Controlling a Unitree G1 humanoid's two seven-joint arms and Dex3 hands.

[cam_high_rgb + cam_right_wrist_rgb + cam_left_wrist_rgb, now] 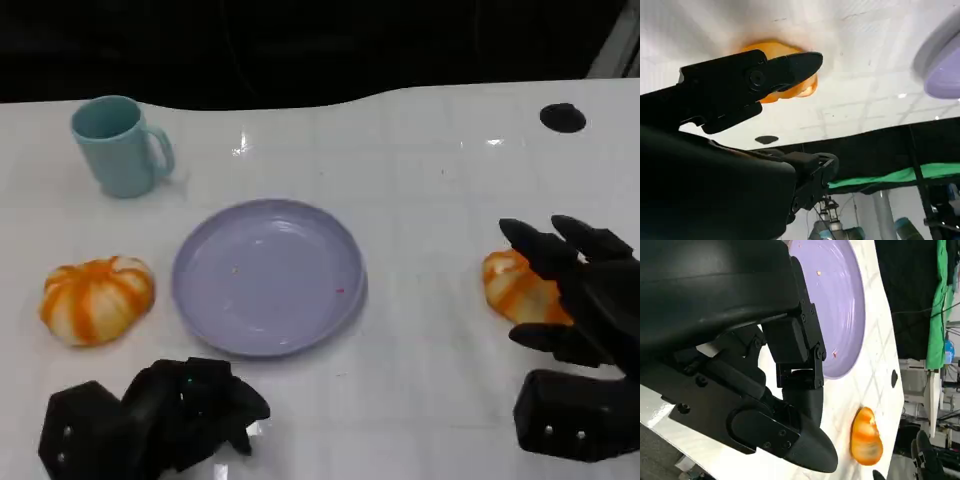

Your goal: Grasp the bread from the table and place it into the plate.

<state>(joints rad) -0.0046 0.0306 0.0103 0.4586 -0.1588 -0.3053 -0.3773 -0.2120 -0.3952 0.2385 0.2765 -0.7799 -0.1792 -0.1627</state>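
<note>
Take the plate as your landmark — it sits lavender and bare in the middle of the white counter. To its right, well apart from it, you have the bread, an orange-and-white striped roll lying on the counter. Your right hand is at that bread: the fingers are spread apart and reach over its right side, and in the right wrist view one finger lies across the roll. You cannot tell from these views whether any finger actually touches it; nothing is clamped on it.

To the left of the plate, just beside its rim but not touching, lies a second striped roll. Beyond the plate, toward the far left, a pale blue mug stands upright with its handle turned toward the plate's side. A small black disc rests on the counter far beyond the plate, to the right.

Your left hand sits on the near side of the plate — fingers curled in together, holding nothing.
</note>
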